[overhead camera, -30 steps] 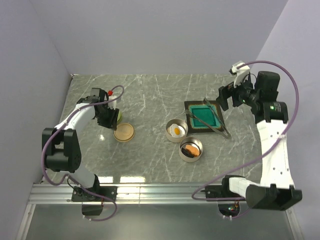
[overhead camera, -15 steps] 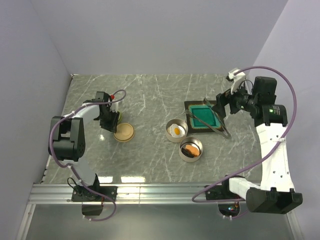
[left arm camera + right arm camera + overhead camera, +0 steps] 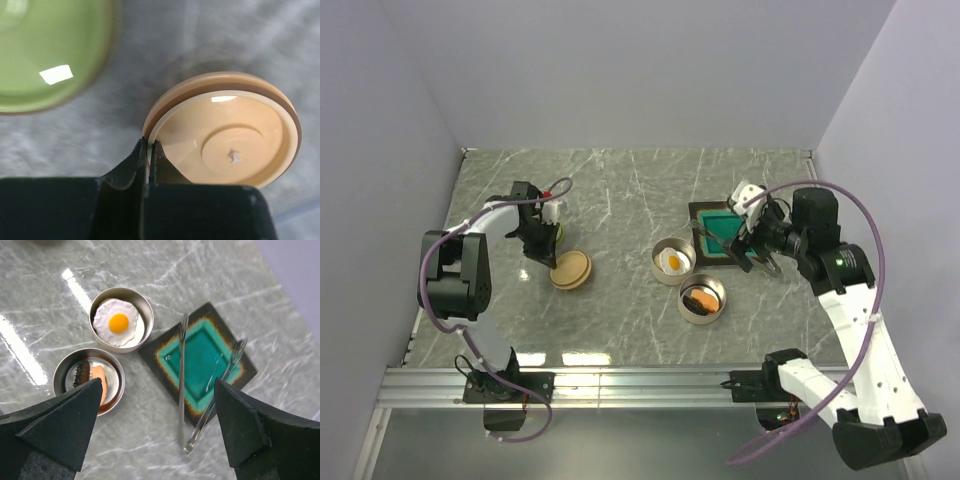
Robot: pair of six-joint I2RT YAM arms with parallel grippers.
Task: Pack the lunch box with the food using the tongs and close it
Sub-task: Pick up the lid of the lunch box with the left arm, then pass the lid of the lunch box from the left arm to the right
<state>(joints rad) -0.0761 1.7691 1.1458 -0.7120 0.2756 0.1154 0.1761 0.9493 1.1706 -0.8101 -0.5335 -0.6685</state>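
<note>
Before me the grey marbled worktop [image 3: 620, 190] carried a tan lid [image 3: 570, 270] and a green dish [image 3: 45, 50] toward my left, a round tin [image 3: 673, 262] and a second tin [image 3: 703, 298] near the middle, and a square teal tray [image 3: 202, 360] just beyond them.

white and yellow egg [image 3: 118, 322], teal tray [image 3: 200, 357]

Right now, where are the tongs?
In the right wrist view, the tongs lie across the teal tray on the table's right side, just right of the tin holding the fried egg.
</note>
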